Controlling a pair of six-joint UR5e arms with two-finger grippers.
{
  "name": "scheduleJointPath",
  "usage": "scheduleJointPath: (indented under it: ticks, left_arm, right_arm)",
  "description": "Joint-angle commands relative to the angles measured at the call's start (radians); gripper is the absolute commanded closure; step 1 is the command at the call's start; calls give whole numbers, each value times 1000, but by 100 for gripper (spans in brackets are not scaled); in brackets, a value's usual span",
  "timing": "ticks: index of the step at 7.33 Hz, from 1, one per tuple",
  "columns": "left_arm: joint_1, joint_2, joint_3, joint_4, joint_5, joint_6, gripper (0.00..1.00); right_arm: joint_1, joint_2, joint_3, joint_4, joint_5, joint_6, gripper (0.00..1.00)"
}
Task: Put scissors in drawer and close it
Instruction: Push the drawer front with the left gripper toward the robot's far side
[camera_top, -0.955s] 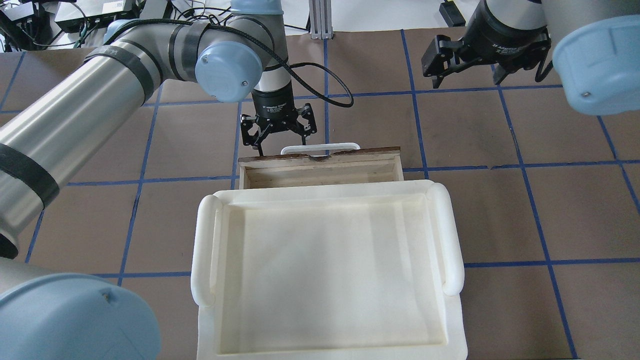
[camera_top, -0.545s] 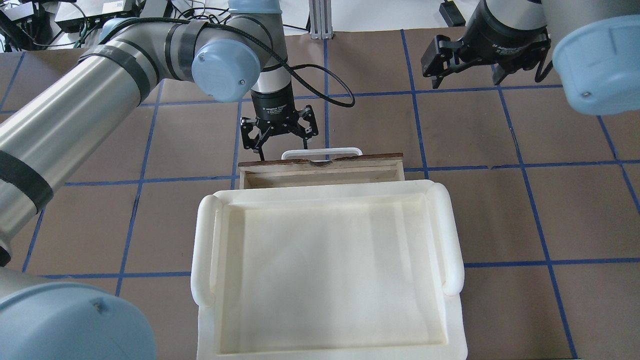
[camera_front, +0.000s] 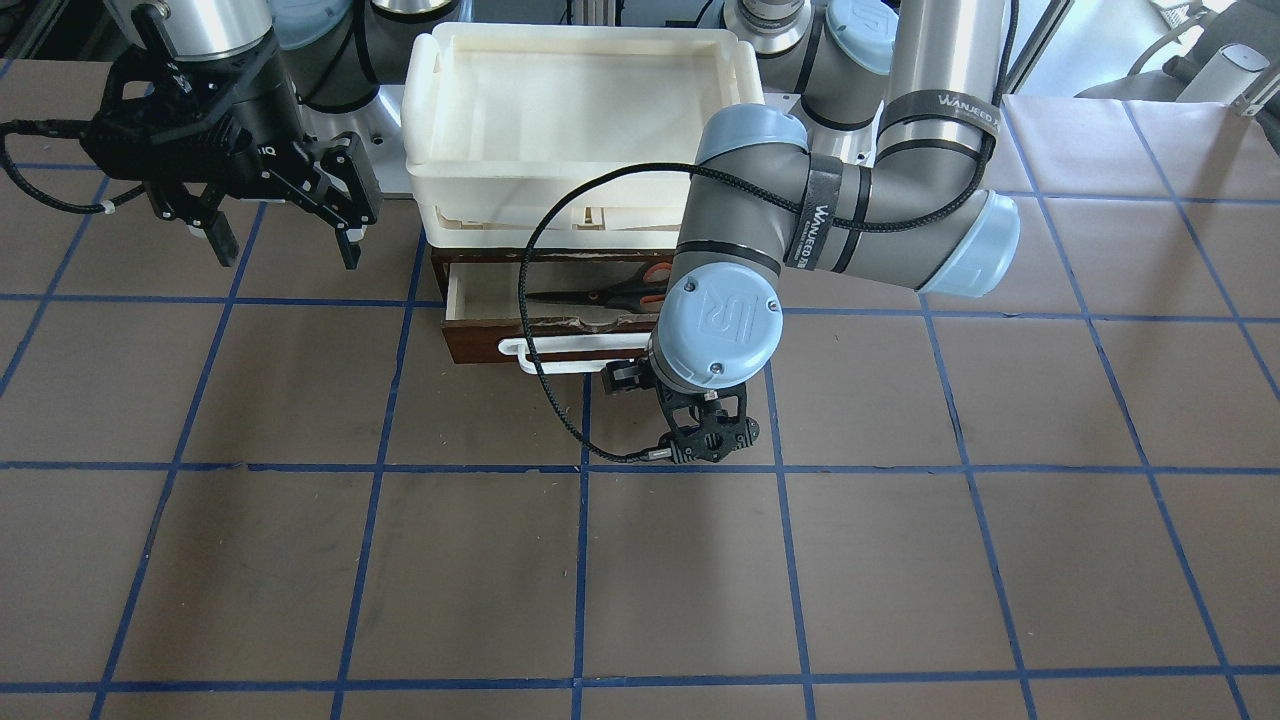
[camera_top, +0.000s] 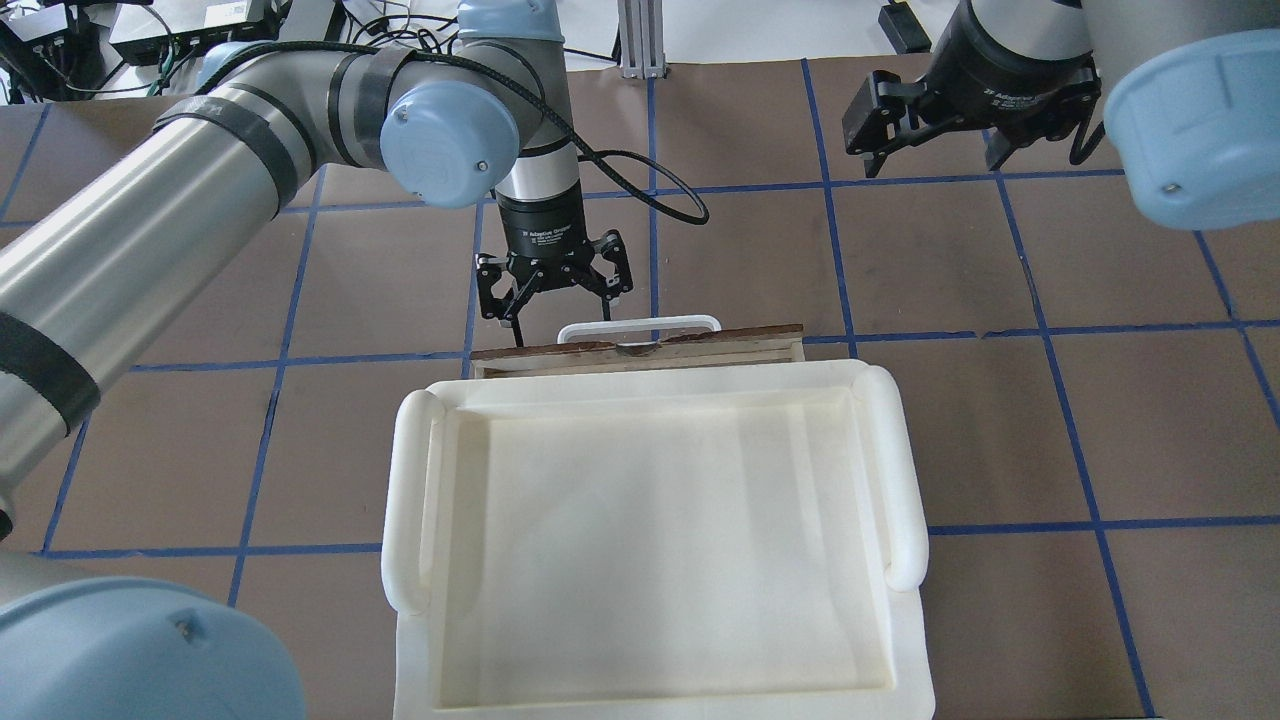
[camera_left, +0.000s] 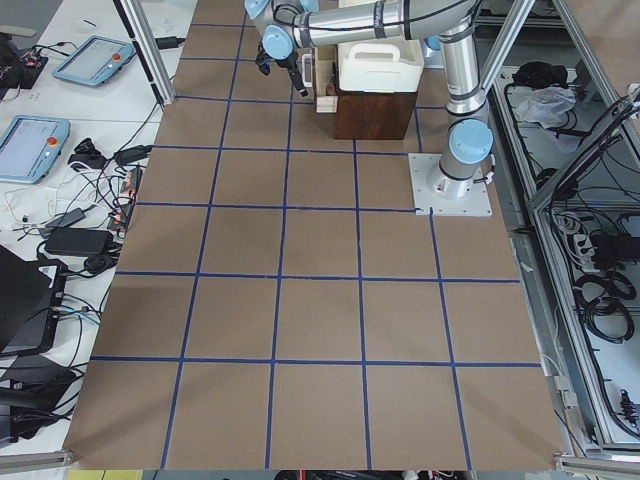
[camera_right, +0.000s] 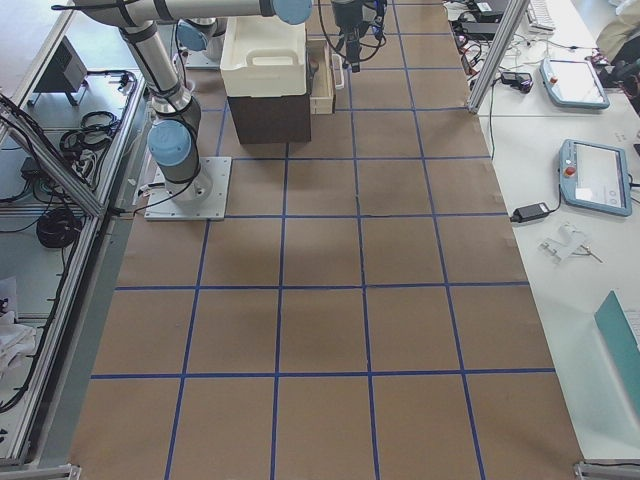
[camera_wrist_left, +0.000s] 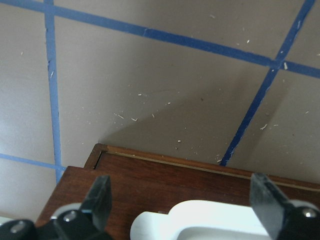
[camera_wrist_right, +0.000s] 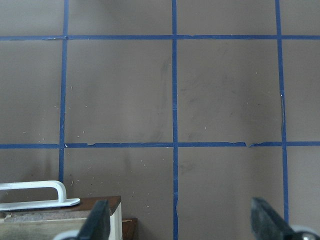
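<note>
The drawer has a dark brown front and a white bar handle, and stands a little open under the white trays. The scissors lie inside it, orange-lined handles toward the view's right. My left gripper is open and empty, its fingers close against the drawer front at the handle's left end. In the left wrist view the front and handle lie between the fingers. My right gripper is open and empty, raised off to the right.
Stacked white plastic trays sit on top of the dark cabinet and cover most of the drawer from above; they also show in the front-facing view. Brown table with a blue tape grid lies all around.
My left gripper has moved toward the trays with the drawer front before it. The drawer has slid further in, and less of its pale interior shows. The right arm has not moved.
</note>
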Motion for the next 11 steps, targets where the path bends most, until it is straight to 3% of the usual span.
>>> scheduleJointPath:
  ticks: [1,11]
  left_arm:
    - [0,1,-1,-50,-2,-2,0]
    - [-42,-7,-50,-105,-19,-97,0]
  right_arm:
    - [0,0,0,0,0,0,0]
    - [0,0,0,0,3,0,0]
